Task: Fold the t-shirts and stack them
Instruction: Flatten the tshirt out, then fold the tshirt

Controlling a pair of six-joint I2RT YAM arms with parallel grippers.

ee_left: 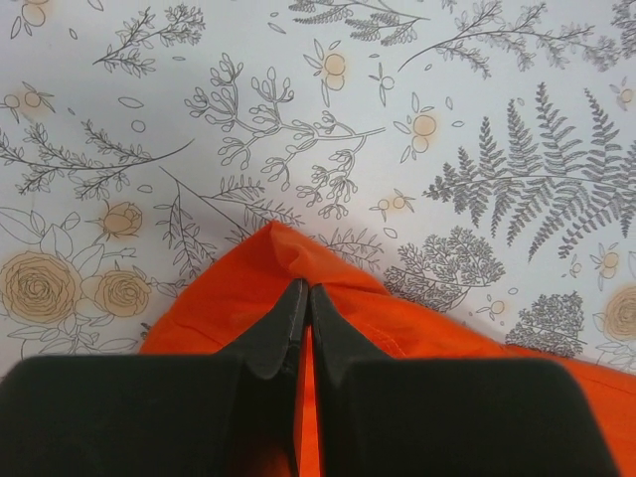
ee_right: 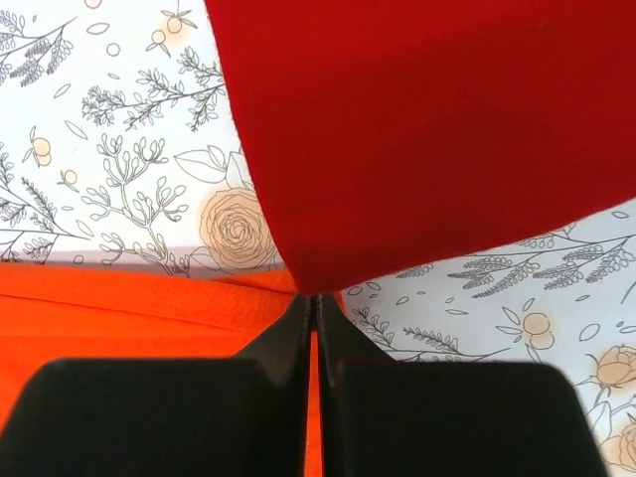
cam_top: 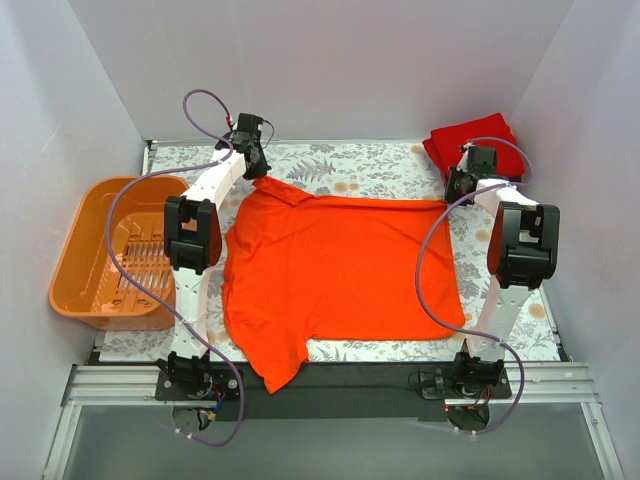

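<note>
At the far left an orange plastic basket (cam_top: 82, 232) sits at the table's edge, just beside the left arm. The left gripper (cam_top: 257, 166) is closed on a far corner of the orange-red t-shirt (cam_top: 340, 270). In the wrist view the cloth rises to a small peak at the black fingertips (ee_left: 290, 316). This shirt is plain and bright, with no print. It lies spread flat across the middle of the flowered table cover (cam_top: 370, 165), one short sleeve reaching over the near edge (a few soft creases run along its far side). The right gripper (cam_top: 460, 184) is likewise pinched shut on the shirt's other far corner. Just beyond it, at the far right corner, lies the deep red t-shirt (cam_top: 468, 146), folded into a compact block. Its edge is close to the orange cloth.
</note>
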